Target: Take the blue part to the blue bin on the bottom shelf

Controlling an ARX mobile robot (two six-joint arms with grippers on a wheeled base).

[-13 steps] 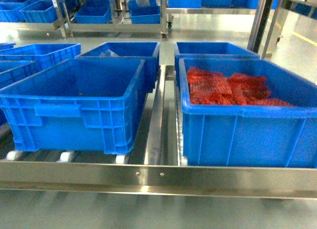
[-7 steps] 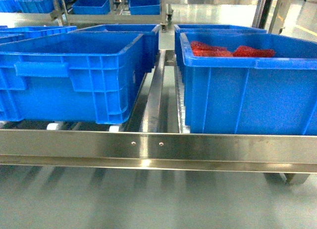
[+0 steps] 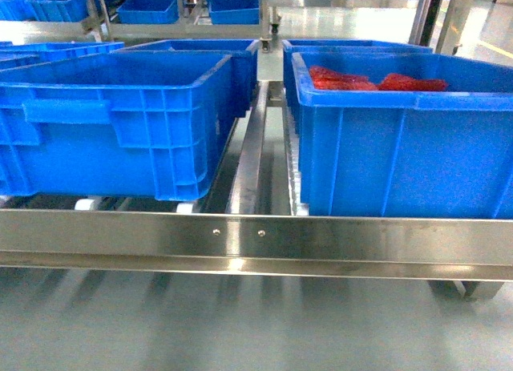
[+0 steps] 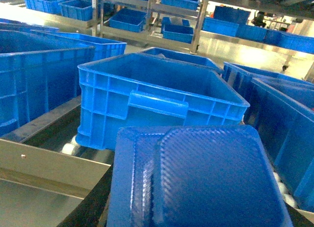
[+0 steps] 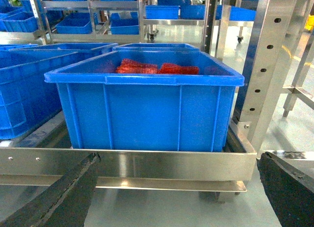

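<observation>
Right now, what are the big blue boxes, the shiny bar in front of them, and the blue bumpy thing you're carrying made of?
The big blue ribbed bins look like hard moulded plastic, matte, with ribs and handles cast in. The shiny flat front rail looks like brushed steel: it mirrors light and has two small screws. The blue textured part seems to be thin glossy plastic with a pressed woven pattern, though I can't be sure.

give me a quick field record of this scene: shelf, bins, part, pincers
shelf: steel bottom shelf, flat front rail with two screws, white rollers under bins
left bin: blue, inside hidden in head view; left wrist view shows no contents
right bin: blue, holds red parts
blue part: fills lower left wrist view, in front of left bin
left pincer: hidden
right pincer: open, empty, low before right bin
</observation>
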